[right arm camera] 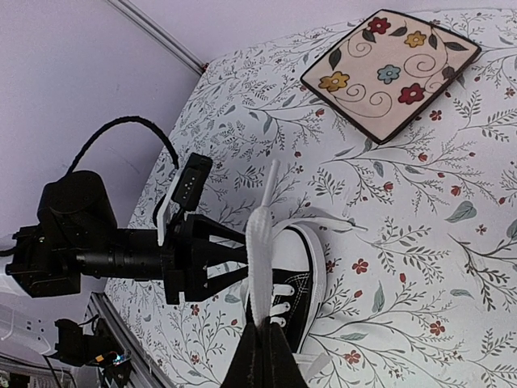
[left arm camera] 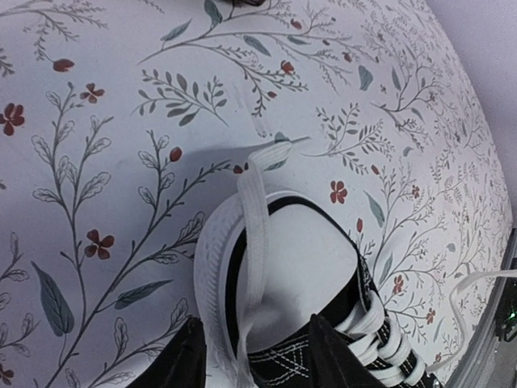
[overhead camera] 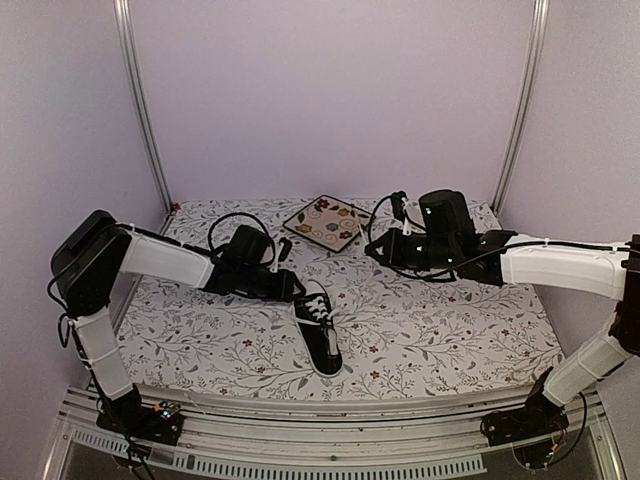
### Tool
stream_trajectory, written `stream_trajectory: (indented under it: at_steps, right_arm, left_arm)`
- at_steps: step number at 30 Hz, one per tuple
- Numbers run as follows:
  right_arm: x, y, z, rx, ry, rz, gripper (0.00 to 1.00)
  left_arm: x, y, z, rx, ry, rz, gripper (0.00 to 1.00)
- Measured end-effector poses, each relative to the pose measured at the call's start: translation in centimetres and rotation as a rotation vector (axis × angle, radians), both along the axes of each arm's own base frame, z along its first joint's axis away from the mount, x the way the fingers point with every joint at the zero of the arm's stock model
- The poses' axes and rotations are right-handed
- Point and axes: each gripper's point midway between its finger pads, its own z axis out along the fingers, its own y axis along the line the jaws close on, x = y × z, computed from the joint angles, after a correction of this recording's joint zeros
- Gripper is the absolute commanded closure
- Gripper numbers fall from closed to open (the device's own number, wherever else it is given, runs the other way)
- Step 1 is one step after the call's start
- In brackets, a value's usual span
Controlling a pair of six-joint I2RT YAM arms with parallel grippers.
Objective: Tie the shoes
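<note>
The shoe [overhead camera: 320, 335], a small black sneaker with white laces, lies mid-table with its white toe cap [left arm camera: 303, 259] pointing away from the arm bases. My left gripper [overhead camera: 296, 290] sits low at the toe, open, its fingers [left arm camera: 184, 356] at the toe cap's side. A flat white lace [left arm camera: 252, 234] runs loose over the cap between them. My right gripper [right arm camera: 262, 330] is shut on another stretch of lace [right arm camera: 260, 259] and holds it raised above the shoe [right arm camera: 303, 279]. In the top view the right gripper [overhead camera: 373, 250] hangs beyond and to the right of the shoe.
A square floral plate [overhead camera: 325, 222] lies at the back of the patterned tablecloth, also shown in the right wrist view as the plate [right arm camera: 388, 73]. A loose lace end [left arm camera: 477, 279] trails off the shoe's side. Metal frame posts [overhead camera: 140, 100] stand at both back corners.
</note>
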Motion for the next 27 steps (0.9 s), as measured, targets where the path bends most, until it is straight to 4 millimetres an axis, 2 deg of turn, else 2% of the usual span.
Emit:
stream_trajectory:
  at_steps: [7, 14, 21, 27]
  right_arm:
    - [-0.1, -0.1, -0.3, -0.004, 0.004, 0.000, 0.98]
    - [-0.1, -0.1, -0.3, -0.004, 0.005, 0.001, 0.98]
    - [-0.1, 0.0, -0.2, -0.003, 0.005, 0.003, 0.98]
    - [-0.2, -0.1, -0.2, -0.003, 0.003, 0.003, 0.98]
  left_arm:
    - [0.7, -0.5, -0.2, 0.001, -0.002, -0.001, 0.74]
    - [0.9, -0.4, -0.5, 0.010, -0.003, -0.001, 0.76]
    - [1.3, -0.6, -0.7, 0.012, -0.006, 0.003, 1.00]
    - [1.4, -0.5, -0.5, 0.010, -0.011, 0.007, 1.00]
